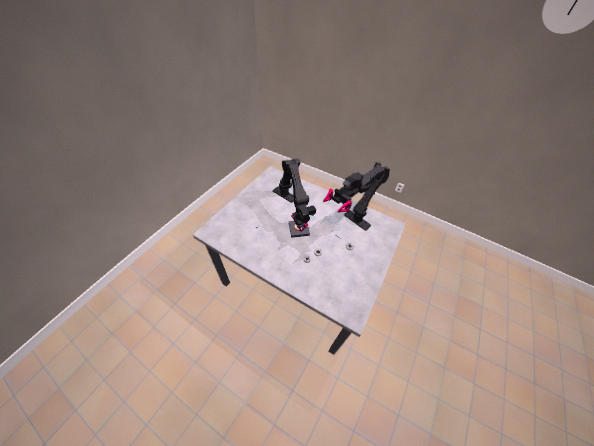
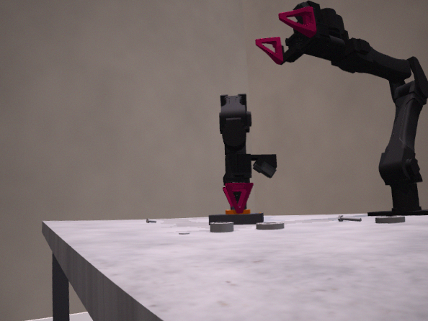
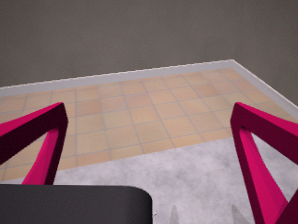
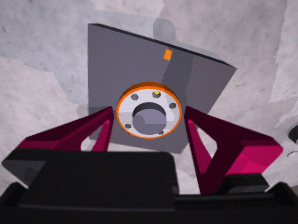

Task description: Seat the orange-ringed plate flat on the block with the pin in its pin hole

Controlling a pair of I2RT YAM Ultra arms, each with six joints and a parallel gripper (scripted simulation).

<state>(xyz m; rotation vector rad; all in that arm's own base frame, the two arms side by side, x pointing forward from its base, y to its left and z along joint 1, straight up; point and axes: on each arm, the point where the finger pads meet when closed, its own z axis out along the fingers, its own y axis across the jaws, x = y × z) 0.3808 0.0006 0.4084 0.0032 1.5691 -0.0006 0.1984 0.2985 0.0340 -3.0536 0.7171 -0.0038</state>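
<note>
The orange-ringed plate lies on the dark block (image 4: 200, 85), with the grey post (image 4: 148, 120) up through its centre hole. A yellowish pin tip (image 4: 157, 92) shows in the small hole on the side facing the block's orange mark (image 4: 168, 54). My right gripper (image 4: 148, 111) points straight down over it, open, with a finger on each side of the plate and a small gap to the rim. In the exterior view the right gripper (image 2: 238, 198) stands just above the plate (image 2: 235, 212) and the block (image 2: 235, 218). My left gripper (image 2: 288, 36) is open and empty, raised high; the left wrist view (image 3: 150, 110) shows only wall, floor and part of the tabletop.
Three grey washers (image 2: 221, 227) (image 2: 269, 225) (image 2: 390, 219) lie on the table in front of and beside the block. A bolt (image 2: 349, 218) lies near the left arm's base, and a small screw (image 2: 151, 220) lies on the far side.
</note>
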